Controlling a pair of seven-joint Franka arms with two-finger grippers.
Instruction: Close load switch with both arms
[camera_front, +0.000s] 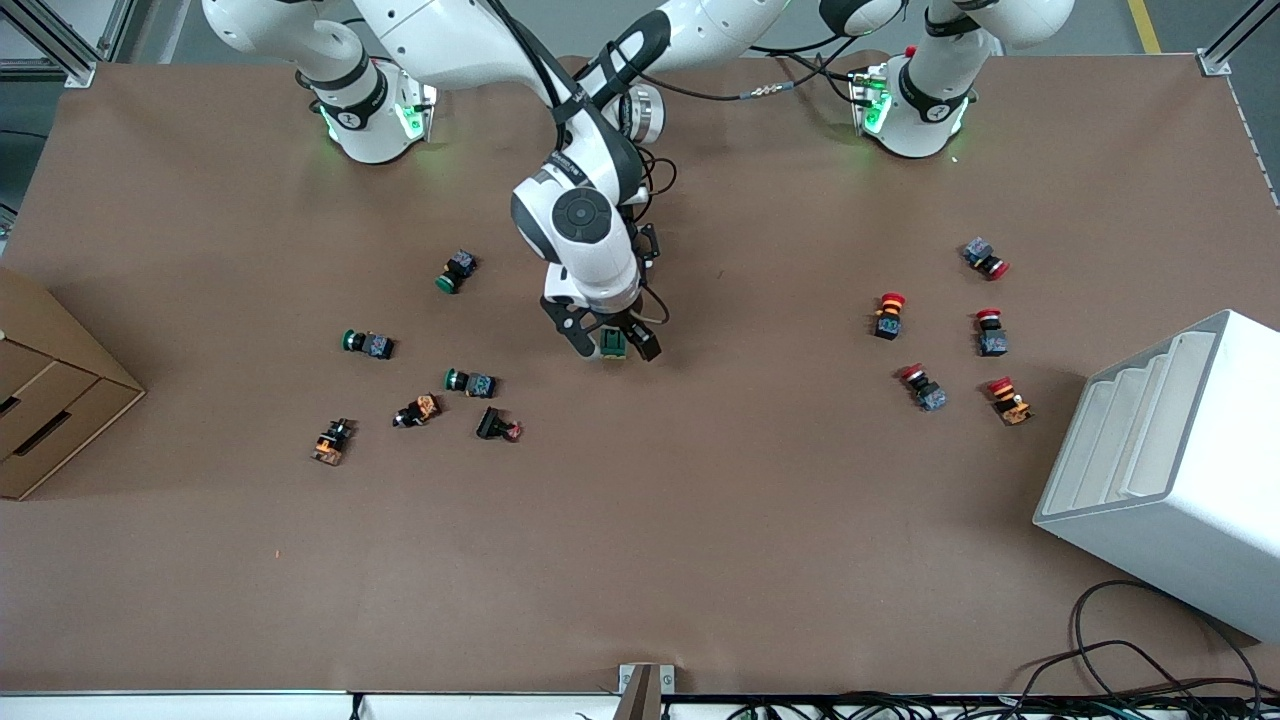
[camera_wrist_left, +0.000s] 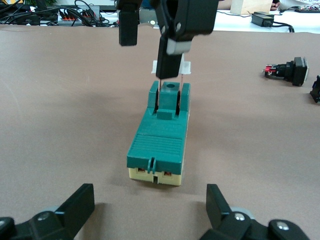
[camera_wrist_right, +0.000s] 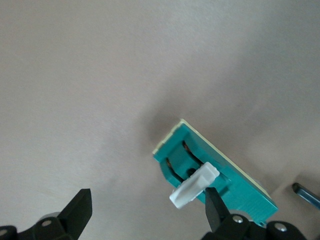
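I see the load switch (camera_front: 613, 343) lying mid-table, its white lever (camera_wrist_left: 171, 67) raised upright. My right gripper (camera_front: 606, 340) stands open over it, one finger (camera_wrist_left: 170, 60) touching the lever. My left gripper (camera_wrist_left: 150, 212) sits low beside the switch, spread wide, holding nothing.

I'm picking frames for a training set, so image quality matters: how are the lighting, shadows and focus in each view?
Front view: even overhead light, soft shadows beneath the arms; load switch mostly hidden by the tools. Left wrist view: switch sharp, faint shadow, left tool at the frame edge, open. Right wrist view: softer focus, white lever bright, diffuse shadow beside the switch, right tool open.
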